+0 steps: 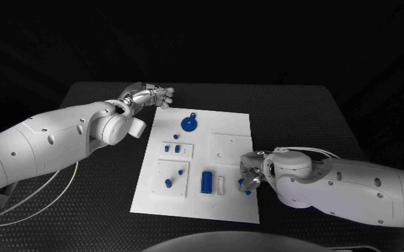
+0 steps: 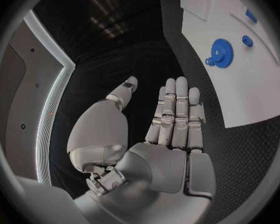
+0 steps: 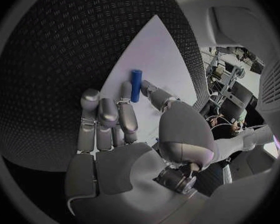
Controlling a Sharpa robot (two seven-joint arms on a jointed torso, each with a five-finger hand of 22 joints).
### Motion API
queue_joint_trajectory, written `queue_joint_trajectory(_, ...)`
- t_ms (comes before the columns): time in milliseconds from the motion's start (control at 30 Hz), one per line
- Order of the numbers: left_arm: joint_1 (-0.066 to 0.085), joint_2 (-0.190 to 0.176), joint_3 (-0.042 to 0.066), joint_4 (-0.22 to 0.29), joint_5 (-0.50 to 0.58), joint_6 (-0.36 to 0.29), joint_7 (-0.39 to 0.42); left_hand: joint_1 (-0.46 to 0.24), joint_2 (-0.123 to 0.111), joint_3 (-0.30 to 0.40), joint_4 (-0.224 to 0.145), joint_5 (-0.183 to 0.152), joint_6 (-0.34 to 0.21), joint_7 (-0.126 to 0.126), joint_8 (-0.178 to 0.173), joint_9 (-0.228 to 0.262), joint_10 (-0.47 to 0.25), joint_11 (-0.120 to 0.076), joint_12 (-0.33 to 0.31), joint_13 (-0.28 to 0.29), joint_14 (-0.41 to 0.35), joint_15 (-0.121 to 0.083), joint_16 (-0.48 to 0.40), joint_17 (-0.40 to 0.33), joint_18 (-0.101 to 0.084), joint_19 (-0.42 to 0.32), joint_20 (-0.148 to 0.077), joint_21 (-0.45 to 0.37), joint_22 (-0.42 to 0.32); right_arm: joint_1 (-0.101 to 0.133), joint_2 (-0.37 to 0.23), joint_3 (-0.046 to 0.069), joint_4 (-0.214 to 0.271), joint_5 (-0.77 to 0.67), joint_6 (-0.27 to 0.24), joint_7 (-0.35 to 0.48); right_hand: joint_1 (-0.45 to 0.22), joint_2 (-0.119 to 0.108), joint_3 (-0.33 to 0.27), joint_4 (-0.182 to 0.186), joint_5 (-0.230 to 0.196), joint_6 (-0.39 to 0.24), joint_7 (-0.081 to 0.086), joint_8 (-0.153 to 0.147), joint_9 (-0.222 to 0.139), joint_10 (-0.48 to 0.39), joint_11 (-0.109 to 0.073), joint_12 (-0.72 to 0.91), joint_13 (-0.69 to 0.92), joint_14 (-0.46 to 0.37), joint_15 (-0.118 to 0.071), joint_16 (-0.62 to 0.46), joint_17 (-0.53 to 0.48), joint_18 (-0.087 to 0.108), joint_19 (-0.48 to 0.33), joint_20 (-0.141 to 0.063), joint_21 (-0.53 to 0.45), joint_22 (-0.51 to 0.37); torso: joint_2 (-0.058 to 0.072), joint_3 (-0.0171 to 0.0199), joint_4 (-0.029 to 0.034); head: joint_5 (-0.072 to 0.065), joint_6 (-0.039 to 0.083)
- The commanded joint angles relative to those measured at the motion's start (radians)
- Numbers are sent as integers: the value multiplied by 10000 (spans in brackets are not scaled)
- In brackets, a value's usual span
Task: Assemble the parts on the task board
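**Both hands at the board's edges, only the left empty**

White task board lies mid-table on the black table. No writing or labels legible on it. Blue gear sits near the far left of the board; blue cylinder lies near its front edge. Left hand hovers off the board's far left corner, fingers straight, holding nothing. Right hand rests at the board's right front edge, fingers bent, holding a small blue piece, near the cylinder.

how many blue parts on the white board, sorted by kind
gear: 1
long cylinder: 1
small pieces: 5
total: 7, not counting the small blue piece held in the right hand
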Motion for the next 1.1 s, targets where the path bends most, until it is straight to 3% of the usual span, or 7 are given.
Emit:
queue_joint_trajectory(33, 9, 14, 5, 35, -61, 115, 26, -66, -6, 0, 46, -50, -80, -3, 46, -14, -68, 2, -25, -16, 54, -16, -48, 14, 85, -13, 73, -46, 13, -215, 42, -168, -159, 302, 532, -56, 50, 220, -9, -85, 84, 30, 40, -2504, -178, -161, 29, -53, 24, 30, -6, -46, -10, 446, 6, 58, 69, 21, 1, 5, -5, -4, 17)
queue_joint_trajectory(200, 9, 4, 4, 40, -61, 94, 18, -68, -6, 0, 48, -58, -82, -2, 45, -15, -69, 4, -26, -17, 55, -16, -51, 17, 85, -12, 74, -47, 16, -212, -88, -163, -147, 1772, 136, -50, -133, 586, 65, -95, 580, 67, 39, -2520, -229, -139, 23, -46, 36, 35, -9, -49, -12, 446, 13, 87, 69, 14, 2, 4, 2, 16, 24)
queue_joint_trajectory(300, 9, 6, 3, 36, -61, 81, 11, -75, 1, 0, 57, -64, -83, -1, 45, -16, -69, 4, -25, -17, 56, -15, -54, 22, 84, -10, 75, -50, 18, -198, -166, -156, -139, 2611, -182, 1, -243, 692, 162, -55, 902, 84, 37, -2529, -260, -129, 17, -43, 43, 40, -14, -51, -13, 446, 25, 88, 68, 7, 4, 10, 0, 31, 43)
queue_joint_trajectory(600, 9, 31, 3, 21, -60, 55, 6, -73, 17, 6, 63, -66, -82, -2, 46, -17, -67, 3, -24, -17, 61, -16, -59, 29, 86, -7, 74, -53, 22, 234, -155, -52, -311, 5551, -1400, 278, -465, 1001, 347, -209, 1607, 109, 28, -2534, -313, -135, 14, -58, 47, 41, -27, -58, -14, 446, 33, 79, 79, 6, 6, 12, 2, 56, 85)
queue_joint_trajectory(767, 10, 37, 2, 27, -59, 56, 3, -70, 18, 7, 63, -66, -81, -2, 46, -17, -65, 2, -23, -17, 63, -17, -62, 33, 86, -6, 74, -54, 24, 348, -74, -48, -257, 6459, -1936, 319, -591, 1003, 299, -227, 1602, 121, 25, -2529, -320, -125, 11, -45, 59, 44, -32, -58, -15, 446, 51, 76, 85, 3, 13, 8, -4, 62, 69)
queue_joint_trajectory(900, 11, 28, 2, 35, -59, 57, 0, -70, 17, 7, 64, -68, -80, -3, 47, -17, -64, 2, -22, -17, 64, -17, -63, 36, 86, -6, 74, -56, 26, 351, -46, -48, -143, 6592, -2256, 310, -752, 1022, 263, -202, 1230, 132, 18, -2527, -339, -119, 2, -35, 73, 46, -43, -64, -20, 446, 68, 58, 82, -10, 14, 9, 0, 69, 39)
queue_joint_trajectory(1100, 12, 18, 2, 47, -59, 50, -7, -67, 12, 7, 62, -69, -79, -4, 49, -17, -62, 1, -21, -16, 66, -18, -66, 41, 87, -5, 74, -58, 29, 351, 67, -49, -97, 6964, -2261, 273, -814, 971, 257, -180, 1153, 136, 16, -2527, -347, -120, -1, -35, 77, 48, -48, -65, -20, 446, 75, 50, 79, -15, 12, 8, -12, 101, 37)
